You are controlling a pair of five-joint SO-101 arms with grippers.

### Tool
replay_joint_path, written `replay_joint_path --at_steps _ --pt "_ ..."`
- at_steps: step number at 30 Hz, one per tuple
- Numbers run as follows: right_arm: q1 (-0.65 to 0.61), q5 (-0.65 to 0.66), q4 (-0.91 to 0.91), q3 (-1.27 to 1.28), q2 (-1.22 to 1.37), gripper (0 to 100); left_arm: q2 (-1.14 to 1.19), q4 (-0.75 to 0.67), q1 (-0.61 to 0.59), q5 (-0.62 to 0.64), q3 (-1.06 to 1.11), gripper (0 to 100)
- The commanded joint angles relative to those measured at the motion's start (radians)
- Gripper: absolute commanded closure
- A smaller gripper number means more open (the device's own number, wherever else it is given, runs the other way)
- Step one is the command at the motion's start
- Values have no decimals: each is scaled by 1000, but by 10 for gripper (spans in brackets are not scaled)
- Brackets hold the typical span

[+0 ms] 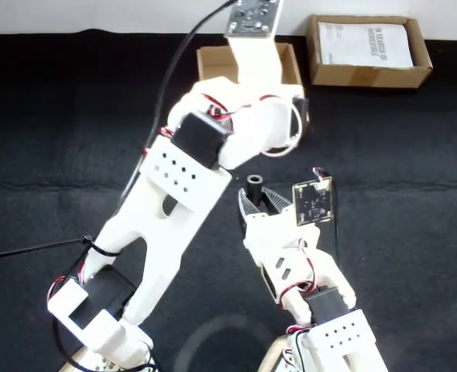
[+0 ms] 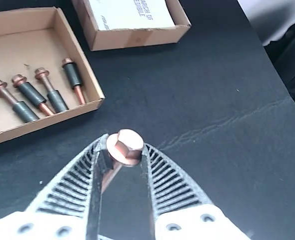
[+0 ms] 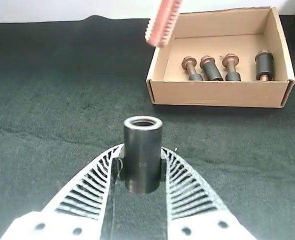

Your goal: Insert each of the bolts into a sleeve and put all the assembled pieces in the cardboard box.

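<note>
Copper bolt [image 2: 124, 146]; dark grey sleeve [image 3: 142, 152]; brown cardboard box [image 3: 217, 95]; black table [image 3: 62, 75].

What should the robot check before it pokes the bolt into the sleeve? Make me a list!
1. The left gripper is shut on the bolt: ok.
2. The right gripper is shut on the sleeve: ok.
3. The sleeve's hole is empty: ok.
4. The bolt tip is lined up with the hole: not yet; it hangs apart from the sleeve.
5. Room in the cardboard box: ok, bare floor beside four assembled pieces.
</note>
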Motion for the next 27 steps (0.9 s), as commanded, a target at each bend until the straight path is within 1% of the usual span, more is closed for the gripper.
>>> replay_joint_path --at_steps 1,5,10,19,24,27 --pt "36 -5 -53 -58 -7 991 -5 2 12 5 -7 991" --pt "77 -2 -58 -64 -7 991 -8 26 13 2 -7 991" --pt "77 -5 -58 -76 -5 991 -12 51 10 2 13 991" --pt "77 -6 -56 -90 -5 991 -13 -21 18 5 91 991" --pt "77 -6 -54 -85 -5 991 -15 -66 41 2 85 991" --pt "77 -6 -54 -85 -5 991 -15 -69 48 2 85 991"
